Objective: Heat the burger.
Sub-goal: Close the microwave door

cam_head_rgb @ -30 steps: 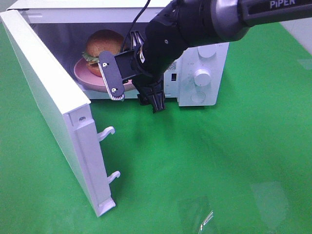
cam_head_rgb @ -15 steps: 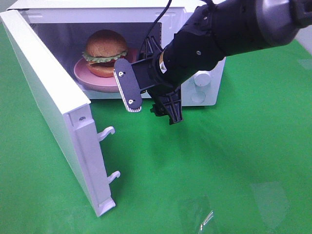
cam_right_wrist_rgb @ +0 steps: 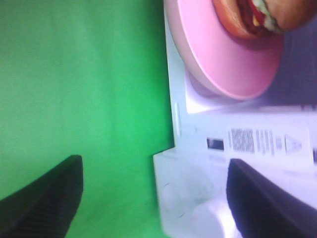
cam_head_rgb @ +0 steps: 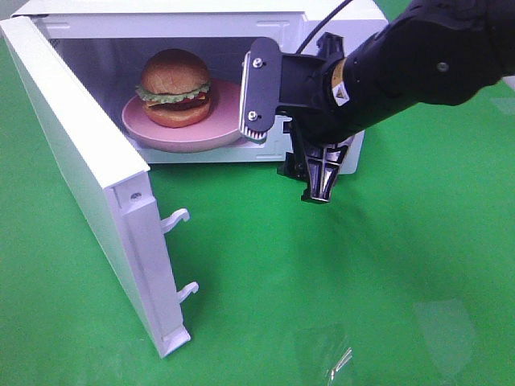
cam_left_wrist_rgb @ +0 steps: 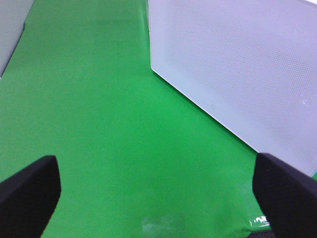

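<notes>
Hovering empty, jaws apart, the right gripper (cam_head_rgb: 286, 165) fronts the microwave (cam_head_rgb: 161, 6); the left gripper (cam_left_wrist_rgb: 157, 193) is spread wide too. With the burger (cam_head_rgb: 175, 87) inside, push the door (cam_head_rgb: 80, 161) squarely shut.

This is a robot test bench, not a real kitchen. A boxy white microwave oven (cam_head_rgb: 72, 145) stands on a plain bright green cloth (cam_head_rgb: 338, 281) that spreads flat all around it. A black jointed robot arm (cam_head_rgb: 418, 56) reaches across its front, on the control-panel side.
</notes>
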Motion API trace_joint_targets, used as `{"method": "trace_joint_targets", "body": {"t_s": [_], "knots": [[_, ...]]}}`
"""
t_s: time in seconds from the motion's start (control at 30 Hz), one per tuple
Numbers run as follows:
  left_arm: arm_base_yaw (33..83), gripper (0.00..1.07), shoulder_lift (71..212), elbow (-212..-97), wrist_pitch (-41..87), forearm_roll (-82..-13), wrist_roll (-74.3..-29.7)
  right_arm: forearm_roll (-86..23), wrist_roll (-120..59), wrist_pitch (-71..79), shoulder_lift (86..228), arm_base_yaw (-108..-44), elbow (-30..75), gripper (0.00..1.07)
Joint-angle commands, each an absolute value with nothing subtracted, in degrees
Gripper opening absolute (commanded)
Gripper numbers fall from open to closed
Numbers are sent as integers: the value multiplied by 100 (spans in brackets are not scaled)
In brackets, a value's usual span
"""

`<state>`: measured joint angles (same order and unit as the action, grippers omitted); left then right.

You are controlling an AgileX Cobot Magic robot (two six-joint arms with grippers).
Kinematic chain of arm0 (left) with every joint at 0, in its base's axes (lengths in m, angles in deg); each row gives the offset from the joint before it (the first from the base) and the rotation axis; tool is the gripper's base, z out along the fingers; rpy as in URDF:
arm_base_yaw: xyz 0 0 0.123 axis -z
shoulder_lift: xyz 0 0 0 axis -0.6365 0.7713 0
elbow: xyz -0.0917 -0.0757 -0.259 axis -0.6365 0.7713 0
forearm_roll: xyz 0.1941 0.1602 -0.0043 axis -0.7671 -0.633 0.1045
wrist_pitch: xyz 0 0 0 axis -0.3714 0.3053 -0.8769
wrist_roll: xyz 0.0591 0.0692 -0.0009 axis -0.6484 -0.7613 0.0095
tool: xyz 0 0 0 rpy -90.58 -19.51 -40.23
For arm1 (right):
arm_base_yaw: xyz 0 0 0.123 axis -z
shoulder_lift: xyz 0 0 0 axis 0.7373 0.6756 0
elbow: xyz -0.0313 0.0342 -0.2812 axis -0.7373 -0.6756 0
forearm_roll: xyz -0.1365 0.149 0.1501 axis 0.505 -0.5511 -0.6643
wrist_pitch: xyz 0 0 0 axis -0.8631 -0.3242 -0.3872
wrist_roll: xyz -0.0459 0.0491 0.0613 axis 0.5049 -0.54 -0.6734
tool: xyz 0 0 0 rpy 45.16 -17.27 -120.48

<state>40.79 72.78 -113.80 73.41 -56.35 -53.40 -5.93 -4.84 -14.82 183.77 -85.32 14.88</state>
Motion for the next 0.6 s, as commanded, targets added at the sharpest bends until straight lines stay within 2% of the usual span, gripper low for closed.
{"method": "trace_joint_targets", "body": {"t_s": [0.03, 0.07, 0.13, 0.33, 0.37, 0.43, 0.6], "knots": [[4067, 98, 7186, -11368, 7267, -5600, -5345, -696, -1704, -1797, 17827, -8486, 1144, 76], [4067, 98, 7186, -11368, 7267, -5600, -5345, -696, -1704, -1797, 17827, -8486, 1144, 76], [4067, 98, 7186, -11368, 7267, -5600, -5345, -799, -2896, -2508, 17443, -8486, 1052, 76], [4067, 98, 7186, -11368, 7267, -5600, -5345, -799, -4042, -3602, 17014, -8486, 1046, 76], [4067, 98, 7186, -11368, 7267, -5600, -5345, -799, -4042, -3602, 17014, -8486, 1046, 76], [4067, 98, 7186, -11368, 7267, -5600, -5345, -817, -4260, -4536, 16641, -8486, 1046, 76], [4067, 98, 7186, -11368, 7267, -5600, -5345, -994, -4260, -5023, 16372, -8486, 1046, 76]]}}
